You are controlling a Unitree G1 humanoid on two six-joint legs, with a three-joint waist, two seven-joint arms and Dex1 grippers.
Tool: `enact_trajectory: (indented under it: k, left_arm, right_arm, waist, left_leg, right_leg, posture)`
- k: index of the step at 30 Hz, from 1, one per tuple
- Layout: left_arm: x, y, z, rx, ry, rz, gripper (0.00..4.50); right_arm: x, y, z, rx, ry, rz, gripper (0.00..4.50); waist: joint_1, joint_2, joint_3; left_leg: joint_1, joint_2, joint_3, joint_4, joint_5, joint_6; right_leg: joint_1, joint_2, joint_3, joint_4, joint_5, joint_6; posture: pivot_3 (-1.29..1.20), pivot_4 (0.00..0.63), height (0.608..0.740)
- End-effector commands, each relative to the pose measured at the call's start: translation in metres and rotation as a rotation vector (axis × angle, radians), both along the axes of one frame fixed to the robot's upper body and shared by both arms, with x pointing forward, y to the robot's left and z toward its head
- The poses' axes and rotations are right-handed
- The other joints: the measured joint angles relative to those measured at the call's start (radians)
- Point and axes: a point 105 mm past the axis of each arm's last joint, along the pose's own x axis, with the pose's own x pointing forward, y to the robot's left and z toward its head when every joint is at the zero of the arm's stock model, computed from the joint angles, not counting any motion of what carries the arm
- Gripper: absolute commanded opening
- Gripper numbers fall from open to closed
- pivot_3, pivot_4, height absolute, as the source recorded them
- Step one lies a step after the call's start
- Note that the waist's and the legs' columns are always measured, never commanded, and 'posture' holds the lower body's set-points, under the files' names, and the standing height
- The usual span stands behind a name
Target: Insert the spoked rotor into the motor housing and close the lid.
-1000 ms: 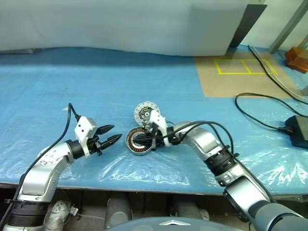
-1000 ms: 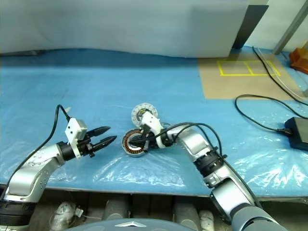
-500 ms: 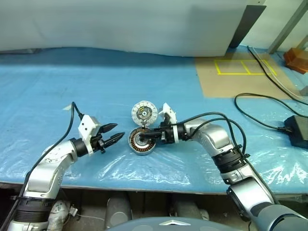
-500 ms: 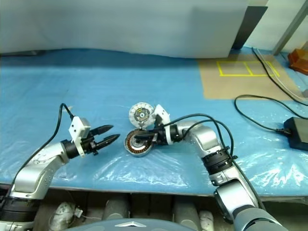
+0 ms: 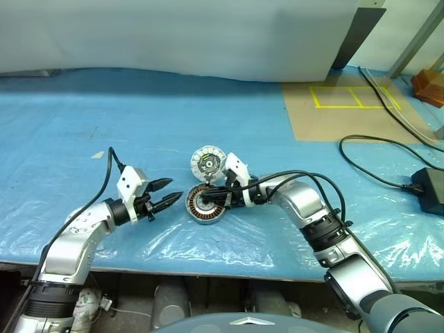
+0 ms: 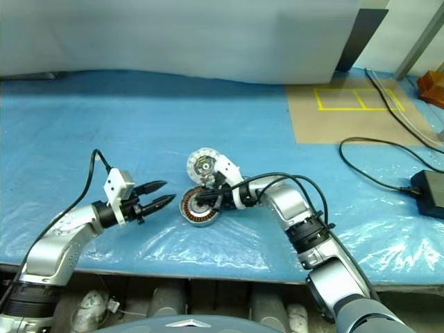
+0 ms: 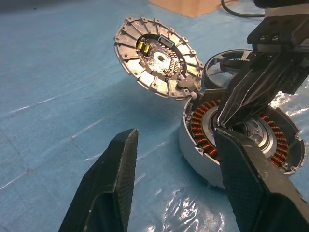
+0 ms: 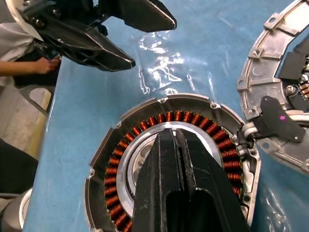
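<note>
The motor housing [image 5: 205, 204] lies on the blue sheet with its ring of copper windings facing up. The lid [image 5: 208, 163] leans tilted against the housing's far rim, showing its face with a dark centre. A dark ring, seemingly the spoked rotor [image 7: 219, 60], sits just behind the housing, mostly hidden by the right gripper. My right gripper [image 8: 173, 134] is shut, with nothing between its fingers, and its tips rest over the housing's silvery centre. My left gripper [image 5: 171, 192] stands open a short way left of the housing, pointing at it.
A black cable and power brick [image 5: 428, 186] lie at the right. A brown board with yellow tape [image 5: 347, 104] sits at the back right. The table's front edge runs close below both arms. A person's arm [image 8: 29, 66] shows past the table edge.
My right wrist has rolled, and its shut fingers have shifted slightly over the housing's centre. The left gripper stays open in about the same place.
</note>
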Motion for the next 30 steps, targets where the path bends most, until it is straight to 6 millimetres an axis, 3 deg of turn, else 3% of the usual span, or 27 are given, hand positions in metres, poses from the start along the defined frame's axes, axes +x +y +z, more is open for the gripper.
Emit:
enact_trajectory:
  k: [1,4,10,13,16,20,22,25,30]
  left_arm:
    - [0.001,0.0,0.006,-0.003,-0.031,-0.005,2.62]
    - [0.001,0.0,0.005,-0.003,-0.032,-0.003,2.62]
    - [0.002,-0.002,0.004,-0.005,-0.032,-0.009,2.62]
    - [0.002,-0.002,0.004,-0.005,-0.031,-0.012,2.62]
    - [0.002,-0.002,0.005,-0.005,-0.032,-0.013,2.62]
    - [0.003,-0.001,0.005,-0.002,-0.033,-0.013,2.62]
    - [0.003,-0.001,0.005,-0.002,-0.034,-0.014,2.62]
    - [0.003,-0.002,0.005,-0.003,-0.035,-0.014,2.62]
    - [0.002,-0.001,0.004,-0.002,-0.033,-0.013,2.62]
  right_arm:
    - [0.001,-0.008,-0.009,-0.038,0.01,-0.015,0.04]
    - [0.003,-0.006,0.002,0.02,0.003,-0.019,0.04]
    - [-0.001,0.005,0.052,0.316,0.083,-0.002,0.04]
    - [-0.002,0.006,0.061,0.368,0.099,-0.007,0.04]
    - [-0.008,0.007,0.05,0.293,0.109,0.016,0.04]
    - [0.001,0.001,-0.006,0.004,0.033,-0.035,0.04]
    - [0.004,-0.005,-0.023,-0.079,0.013,-0.044,0.04]
    - [0.004,-0.007,-0.028,-0.107,0.005,-0.038,0.04]
    - [0.002,-0.005,0.003,0.058,0.02,-0.026,0.04]
  waist:
    - [0.0,0.0,0.0]
    - [0.001,0.0,0.0]
    - [0.0,0.0,0.0]
    - [0.0,0.0,0.0]
    - [0.0,0.0,0.0]
    - [0.0,0.0,0.0]
    - [0.0,0.001,0.0]
    - [-0.001,0.0,0.0]
    - [0.002,0.0,0.0]
  left_leg:
    - [0.0,0.0,0.0,0.0,0.0,0.0]
    - [0.0,0.0,0.0,0.0,0.0,0.0]
    - [-0.001,0.0,0.0,0.0,0.0,0.0]
    - [-0.001,0.0,0.0,-0.001,0.0,0.0]
    - [-0.001,0.0,0.0,-0.001,0.0,0.0]
    - [-0.001,0.0,0.0,-0.001,0.0,0.0]
    - [-0.001,0.0,0.0,-0.001,0.0,0.0]
    - [0.001,0.0,0.001,-0.001,0.0,0.0]
    - [0.001,0.0,0.001,0.0,0.0,0.0]
  right_leg:
    - [0.0,0.0,0.0,0.0,0.0,0.0]
    - [0.0,0.0,0.0,0.0,0.0,0.0]
    - [-0.001,0.0,0.0,0.0,0.0,0.0]
    - [-0.001,0.0,0.0,0.0,0.0,0.0]
    - [-0.001,0.0,0.0,0.0,0.0,0.0]
    - [-0.001,0.0,0.0,0.0,0.0,0.0]
    - [-0.001,0.0,0.0,0.0,0.0,0.0]
    - [0.001,0.0,0.0,0.0,-0.002,-0.004]
    - [0.001,0.0,0.0,0.0,-0.002,-0.004]
  posture:
    - [0.0,0.15,0.74]
    - [0.0,0.15,0.74]
    - [0.0,0.15,0.74]
    - [0.0,0.15,0.74]
    - [0.0,0.15,0.74]
    - [0.0,0.15,0.74]
    - [0.0,0.15,0.74]
    - [0.0,0.15,0.74]
    - [0.0,0.15,0.74]
